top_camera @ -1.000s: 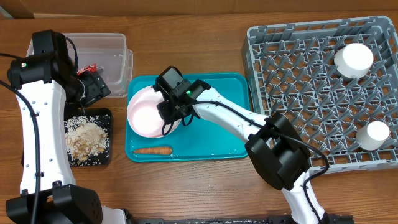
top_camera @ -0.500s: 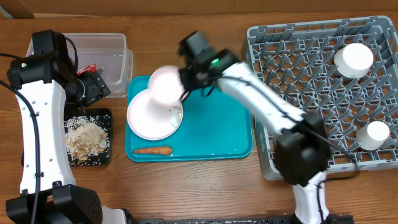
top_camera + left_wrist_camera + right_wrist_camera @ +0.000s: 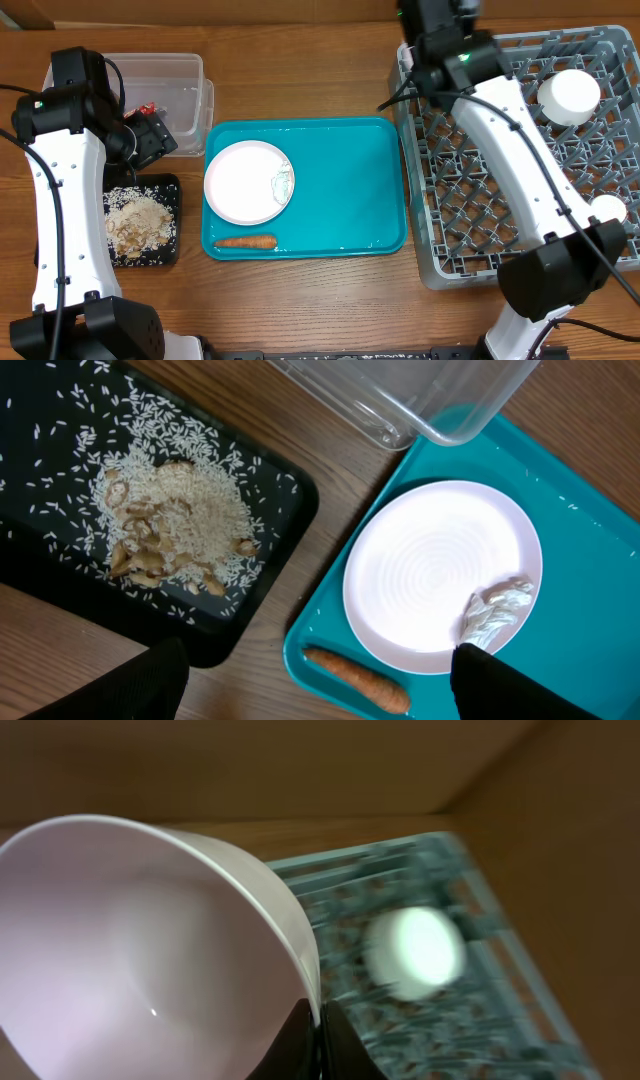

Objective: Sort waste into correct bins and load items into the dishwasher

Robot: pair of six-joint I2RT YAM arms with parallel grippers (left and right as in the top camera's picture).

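Right wrist | right jaws clenched on bowl (image 3: 130,950) rim near rack (image 3: 430,1015) | thin pinch might slip, dropping bowl | left jaws released

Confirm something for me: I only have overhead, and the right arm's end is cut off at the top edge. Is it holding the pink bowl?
Observer: Yes. The right wrist view shows the right fingers pinching the pink bowl by its rim.
Operator: Anything inside it?
Observer: No, the inside looks bare in that view.
Operator: Are the left fingers open or shut?
Observer: Open. In the left wrist view the left fingers are spread wide and hold nothing, above the edge of the plate.
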